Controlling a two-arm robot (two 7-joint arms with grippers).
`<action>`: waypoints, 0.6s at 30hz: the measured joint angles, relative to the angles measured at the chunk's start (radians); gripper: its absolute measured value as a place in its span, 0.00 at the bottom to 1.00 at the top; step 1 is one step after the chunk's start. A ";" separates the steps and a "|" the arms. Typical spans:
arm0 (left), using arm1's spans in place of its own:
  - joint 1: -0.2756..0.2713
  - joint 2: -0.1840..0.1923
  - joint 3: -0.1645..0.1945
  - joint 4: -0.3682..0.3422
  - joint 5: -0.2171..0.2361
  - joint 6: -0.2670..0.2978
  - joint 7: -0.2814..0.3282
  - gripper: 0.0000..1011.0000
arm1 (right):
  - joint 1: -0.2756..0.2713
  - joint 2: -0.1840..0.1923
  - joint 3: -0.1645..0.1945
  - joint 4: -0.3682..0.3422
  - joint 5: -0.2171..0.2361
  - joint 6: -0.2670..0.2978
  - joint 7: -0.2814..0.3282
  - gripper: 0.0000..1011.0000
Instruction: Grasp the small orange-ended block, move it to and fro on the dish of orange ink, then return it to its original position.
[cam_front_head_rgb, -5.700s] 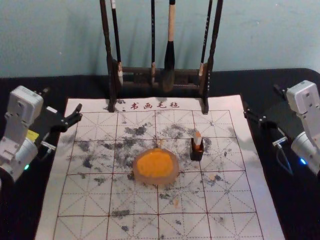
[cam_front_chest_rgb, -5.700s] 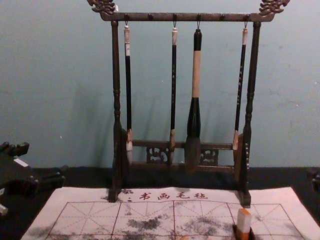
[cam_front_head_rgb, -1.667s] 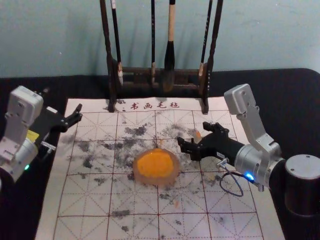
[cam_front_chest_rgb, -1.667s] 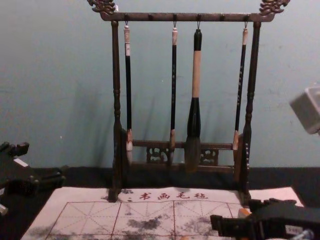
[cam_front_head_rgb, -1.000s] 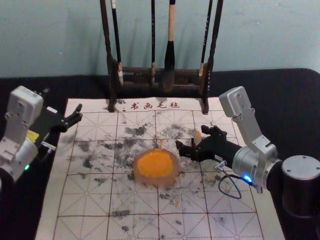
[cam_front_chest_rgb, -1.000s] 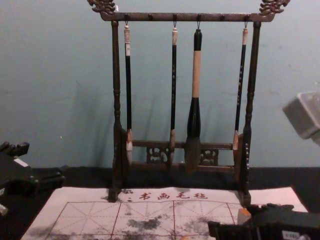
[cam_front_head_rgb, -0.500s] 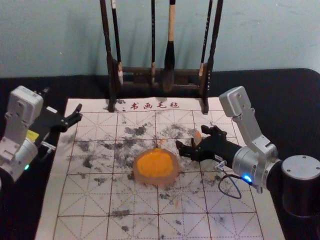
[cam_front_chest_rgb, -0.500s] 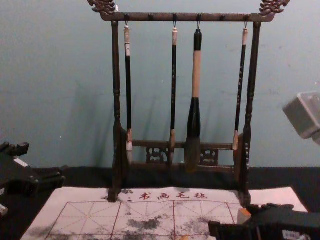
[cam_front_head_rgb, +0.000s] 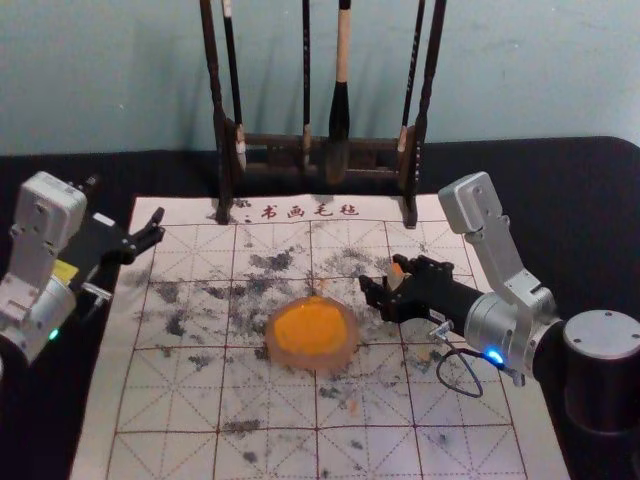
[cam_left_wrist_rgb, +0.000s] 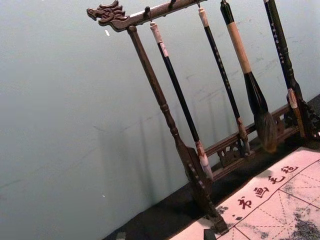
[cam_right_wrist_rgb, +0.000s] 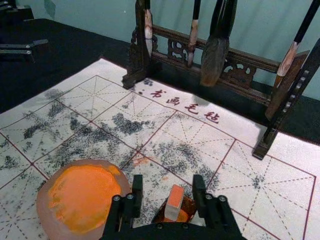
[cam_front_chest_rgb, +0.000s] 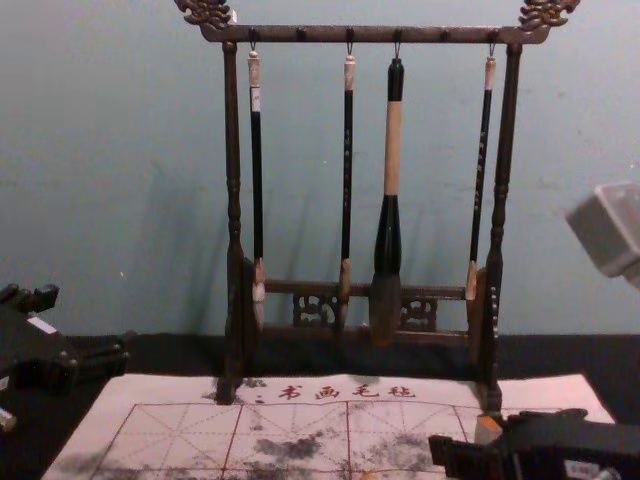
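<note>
My right gripper (cam_front_head_rgb: 386, 278) reaches over the mat from the right, open around the small block (cam_front_head_rgb: 395, 274). In the right wrist view the gripper (cam_right_wrist_rgb: 168, 181) has one finger on each side of the white block with an orange end (cam_right_wrist_rgb: 174, 199), gaps visible between. The block stands upright in a small dark holder (cam_right_wrist_rgb: 189, 206), partly hidden by the gripper. The dish of orange ink (cam_front_head_rgb: 312, 332) lies beside it, towards the left. My left gripper (cam_front_head_rgb: 126, 200) is parked open off the mat's left edge.
Behind the mat (cam_front_head_rgb: 260, 400) stands a dark wooden rack (cam_front_chest_rgb: 232, 200) with several hanging brushes, the thickest brush (cam_front_chest_rgb: 388, 230) among them. A black cloth (cam_front_head_rgb: 520, 180) lies around the white, ink-spotted mat.
The right arm came in from the right to the block. Over the last half second its fingers have drawn closer together around it. The left arm and the dish have stayed put.
</note>
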 joint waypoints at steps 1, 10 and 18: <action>0.000 0.000 0.000 0.000 0.000 0.000 0.000 0.99 | 0.000 0.000 0.000 0.000 0.000 0.000 0.000 0.61; 0.000 0.000 0.000 0.000 0.000 0.000 0.000 0.99 | 0.000 0.000 0.000 0.000 0.001 0.000 0.000 0.31; 0.000 0.000 0.000 0.000 0.000 0.000 0.000 0.99 | 0.000 0.000 0.000 0.000 0.001 0.000 0.000 0.11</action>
